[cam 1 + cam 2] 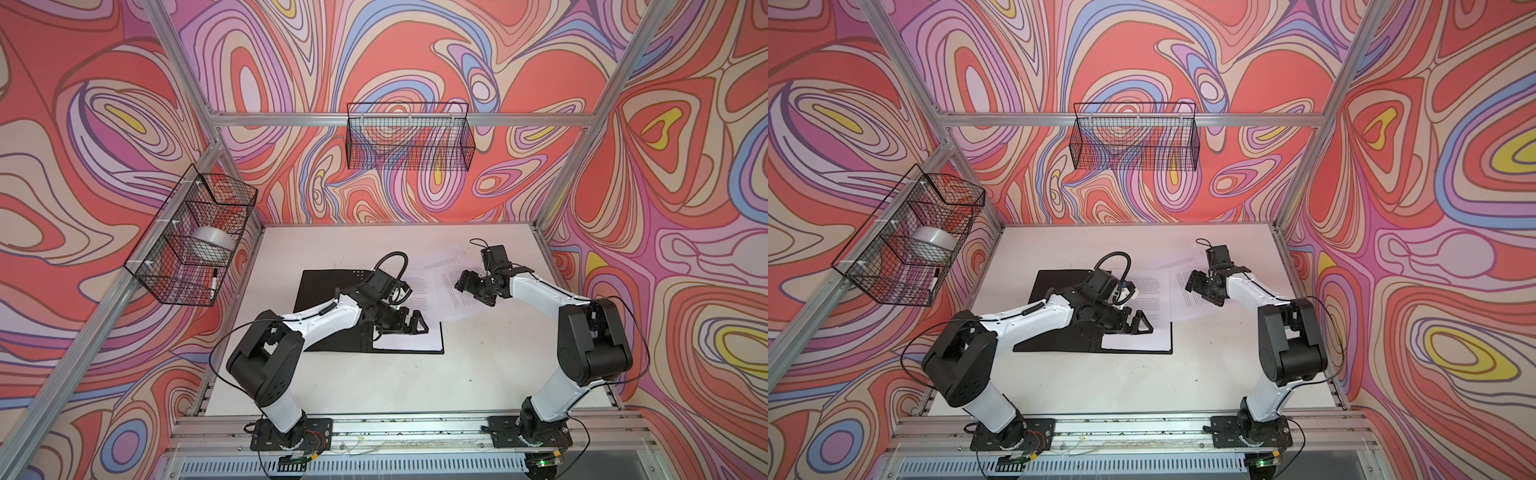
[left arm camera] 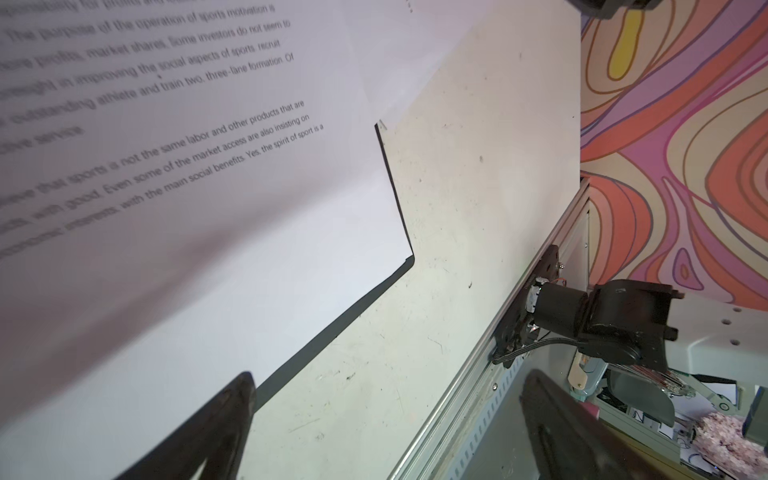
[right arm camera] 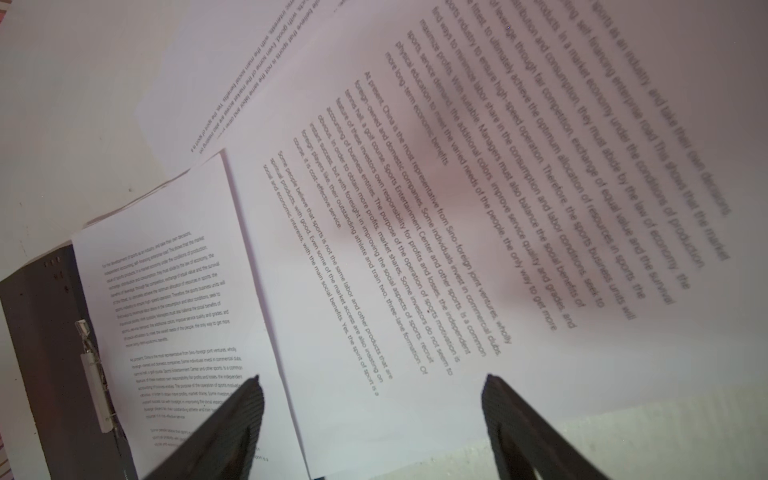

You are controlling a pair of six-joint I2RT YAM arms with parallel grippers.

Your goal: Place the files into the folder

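Files: three white printed sheets counted. Clock directions are read on the top views, 12 = back wall.

- Sheet A [image 1: 409, 343] [image 3: 174, 291] lies inside the open folder [image 1: 322, 291] [image 3: 37, 332], on its 3 o'clock half. The folder's black inner face shows as a border along the sheet's 3 and 6 o'clock edges. The folder lies flat near the centre of the bench [image 1: 415, 386].
- Sheet B [image 1: 451, 301] [image 3: 395, 249] lies on the bench at 2 o'clock of the folder. In the right wrist view its short edge lies under sheet A.
- Sheet C [image 1: 446, 255] [image 3: 216, 75] lies at 12 o'clock of B, partly under it.

Left fingers [image 2: 232, 419]: spread wide, nothing between them. In both top views they sit over the 6 o'clock part of sheet A. In the left wrist view one fingertip is over the sheet's margin by the folder's black edge. The other is well clear of the paper, with bare bench between the two. Contact with the paper: cannot tell.

Right fingers [image 3: 243, 415]: also wide apart, holding nothing. In both top views they sit over B's printed part. In the right wrist view one fingertip is over sheet A and the other is over B near its bench-side edge. A's overlapping edge runs between them. Contact with the paper: cannot tell.
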